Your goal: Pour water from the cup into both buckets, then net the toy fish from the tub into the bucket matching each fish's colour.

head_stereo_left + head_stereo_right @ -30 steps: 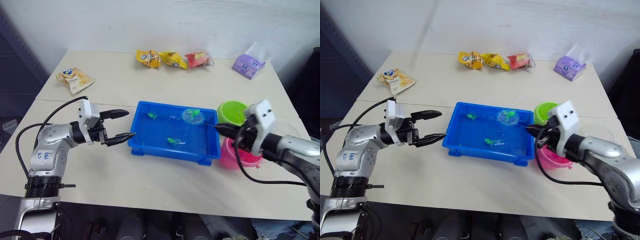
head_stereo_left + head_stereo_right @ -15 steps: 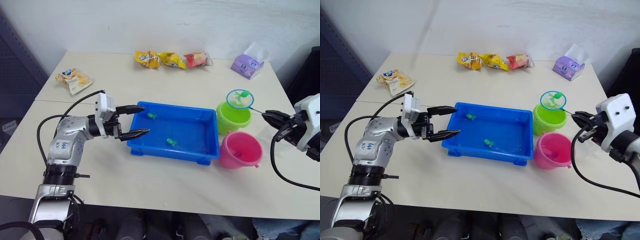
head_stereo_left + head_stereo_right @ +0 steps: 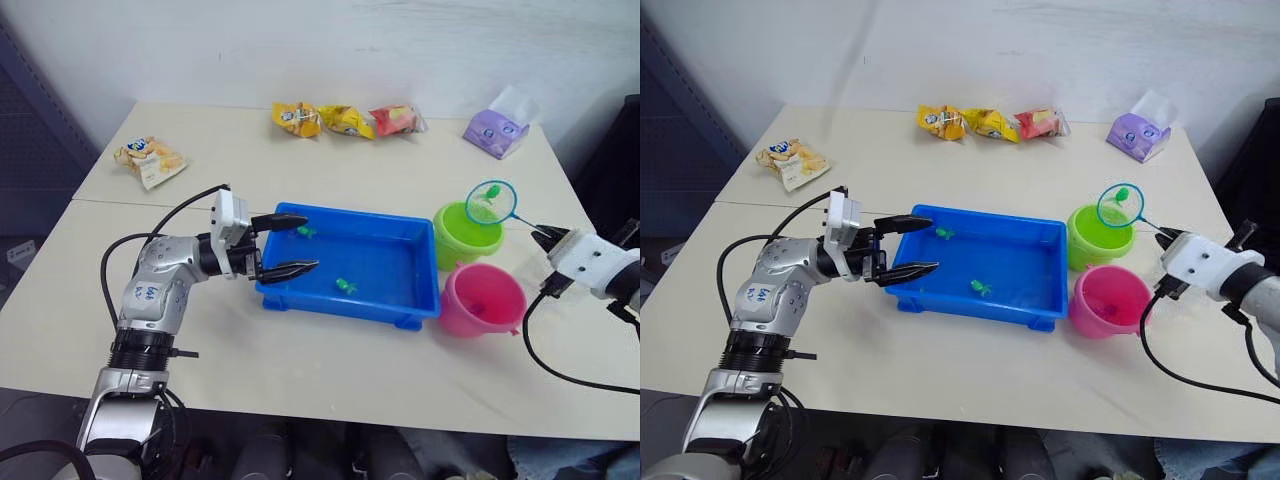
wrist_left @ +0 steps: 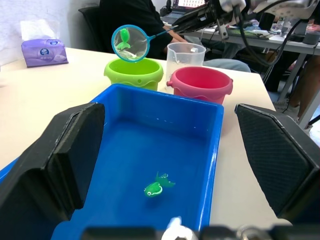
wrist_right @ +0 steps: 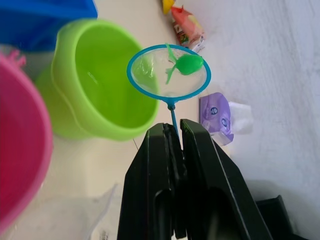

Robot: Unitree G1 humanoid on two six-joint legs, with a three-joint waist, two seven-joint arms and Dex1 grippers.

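The blue tub (image 3: 385,262) lies mid-table with two green toy fish (image 3: 346,287) in it. To its right stand the green bucket (image 3: 462,237) and, nearer me, the pink bucket (image 3: 482,300). My right gripper (image 3: 545,237) is shut on the stick of the net (image 3: 491,202). The hoop hangs just above the green bucket's far right rim, with one green fish (image 5: 189,64) in the mesh. My left gripper (image 3: 310,242) is open, its fingers reaching over the tub's left end. The clear cup (image 4: 185,57) stands to the right of the pink bucket.
Three snack packs (image 3: 345,119) and a purple tissue pack (image 3: 497,130) lie along the table's far edge. Another snack bag (image 3: 149,160) sits at the far left. A seated person (image 4: 135,20) and desks show beyond the table in the left wrist view.
The net has come up out of the tub with a green fish and now hangs over the green bucket, the right arm drawn back to the right. My left gripper has moved right, over the tub's end.
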